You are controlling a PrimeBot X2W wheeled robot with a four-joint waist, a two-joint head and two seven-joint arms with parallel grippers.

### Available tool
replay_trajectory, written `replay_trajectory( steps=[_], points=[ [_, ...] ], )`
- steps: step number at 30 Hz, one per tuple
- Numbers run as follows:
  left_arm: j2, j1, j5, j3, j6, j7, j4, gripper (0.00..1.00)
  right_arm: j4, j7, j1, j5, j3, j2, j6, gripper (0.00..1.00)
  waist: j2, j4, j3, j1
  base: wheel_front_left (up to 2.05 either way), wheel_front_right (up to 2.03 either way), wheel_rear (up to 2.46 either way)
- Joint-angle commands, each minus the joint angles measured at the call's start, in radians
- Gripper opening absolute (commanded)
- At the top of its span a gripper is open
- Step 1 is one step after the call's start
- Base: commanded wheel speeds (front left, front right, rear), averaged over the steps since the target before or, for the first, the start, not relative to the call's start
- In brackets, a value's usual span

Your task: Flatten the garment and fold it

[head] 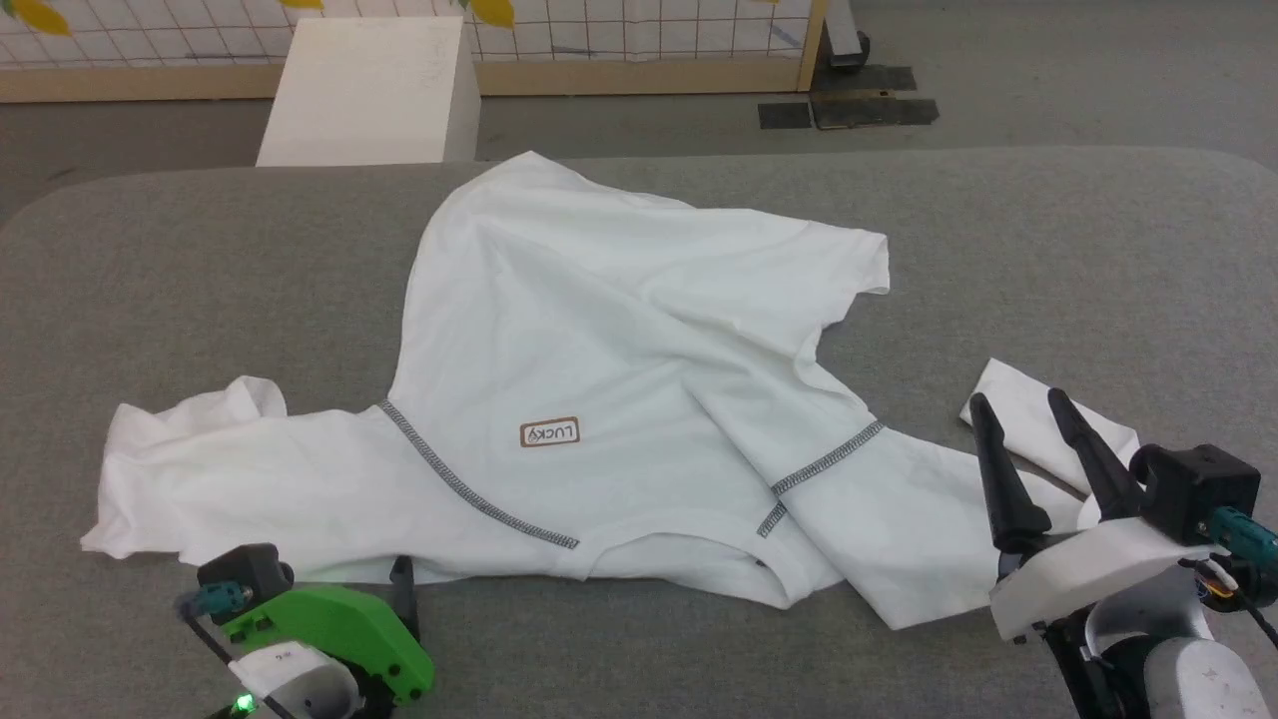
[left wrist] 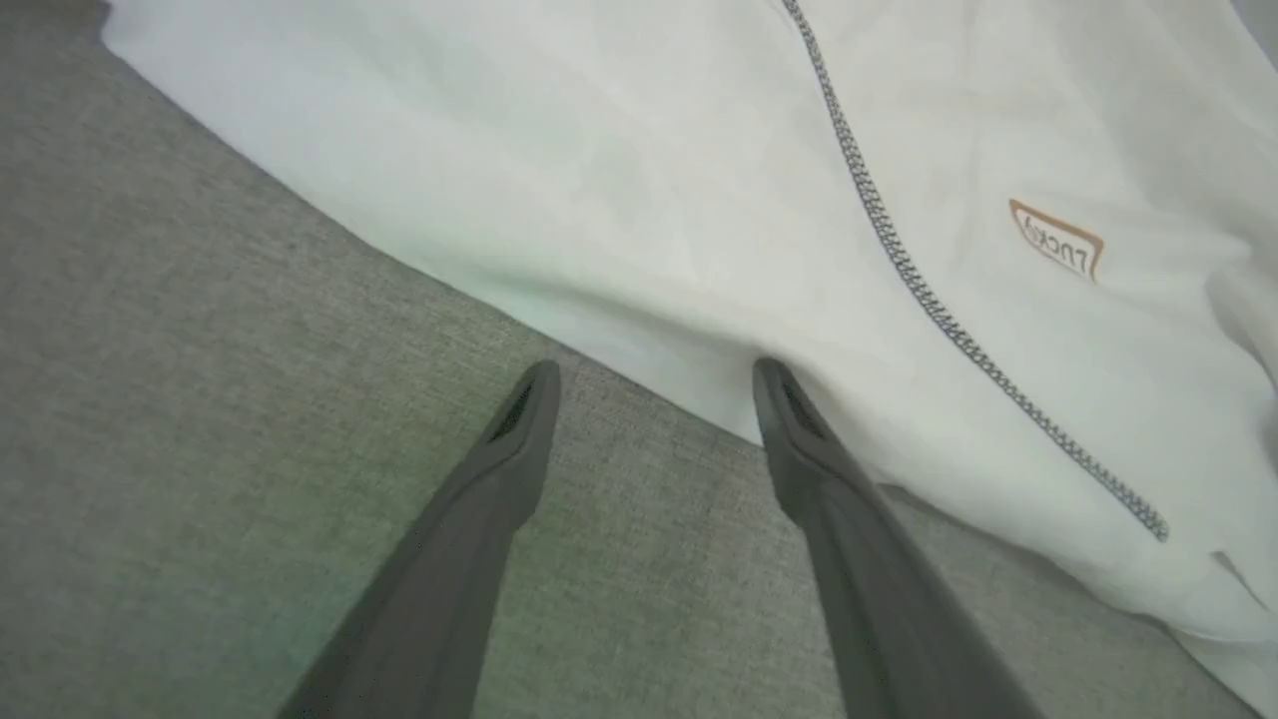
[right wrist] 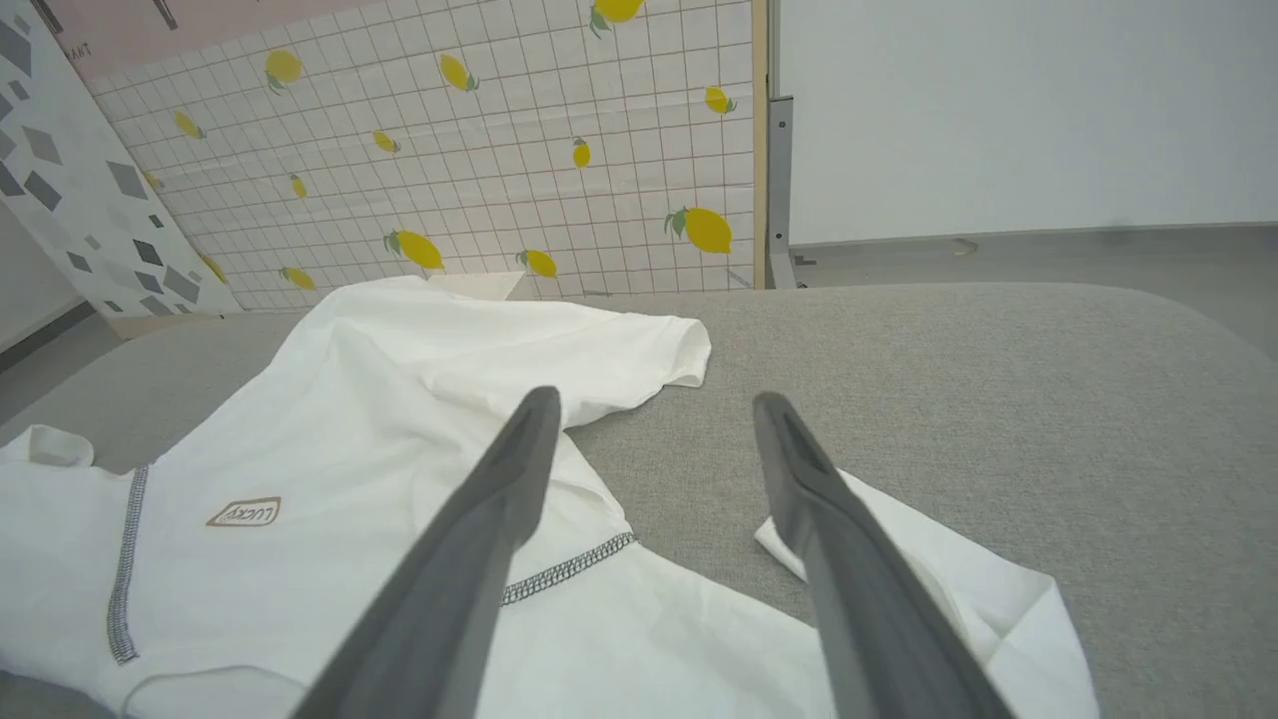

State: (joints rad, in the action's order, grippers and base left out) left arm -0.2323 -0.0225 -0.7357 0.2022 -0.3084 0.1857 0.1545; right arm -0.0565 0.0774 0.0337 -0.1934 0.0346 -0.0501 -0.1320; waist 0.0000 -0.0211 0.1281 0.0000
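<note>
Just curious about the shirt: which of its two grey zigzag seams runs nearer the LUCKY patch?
The long seam on the robot's left, just beside the patch; the other seam is shorter, broken by a fold.

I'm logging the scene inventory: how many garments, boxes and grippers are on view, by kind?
Garments: 1, the white shirt
Boxes: 1, the white box
Grippers: 2, the left gripper and the right gripper, both with jaws apart
Total: 4
</note>
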Motion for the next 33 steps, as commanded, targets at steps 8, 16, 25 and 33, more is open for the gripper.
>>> replay_trajectory(
  steps=[8,16,25,33],
  points=[
    [-0.002,-0.057,-0.018,0.007,-0.010,0.042,0.080,0.62,0.006,-0.015,0.004,-0.012,-0.006,0.000,0.001,1.00,0.0000,-0.070,0.040,0.0000,0.00,0.00,0.00],
    [-0.020,-0.024,-0.021,-0.035,-0.001,-0.037,0.061,0.00,0.004,0.023,-0.028,-0.008,0.001,0.000,0.001,1.00,0.0000,-0.076,0.031,0.0000,0.00,0.00,0.00],
    [-0.062,0.028,0.011,-0.137,-0.045,-0.193,-0.003,0.00,-0.031,0.276,-0.168,-0.030,-0.017,0.000,0.001,1.00,0.0000,-0.031,0.016,0.0000,0.00,0.00,0.00],
    [-0.081,0.031,0.018,-0.150,-0.044,-0.214,0.003,0.00,-0.017,0.342,-0.208,-0.057,-0.008,0.000,0.001,1.00,0.0000,-0.014,0.030,0.0000,0.00,0.00,0.00]
  ],
)
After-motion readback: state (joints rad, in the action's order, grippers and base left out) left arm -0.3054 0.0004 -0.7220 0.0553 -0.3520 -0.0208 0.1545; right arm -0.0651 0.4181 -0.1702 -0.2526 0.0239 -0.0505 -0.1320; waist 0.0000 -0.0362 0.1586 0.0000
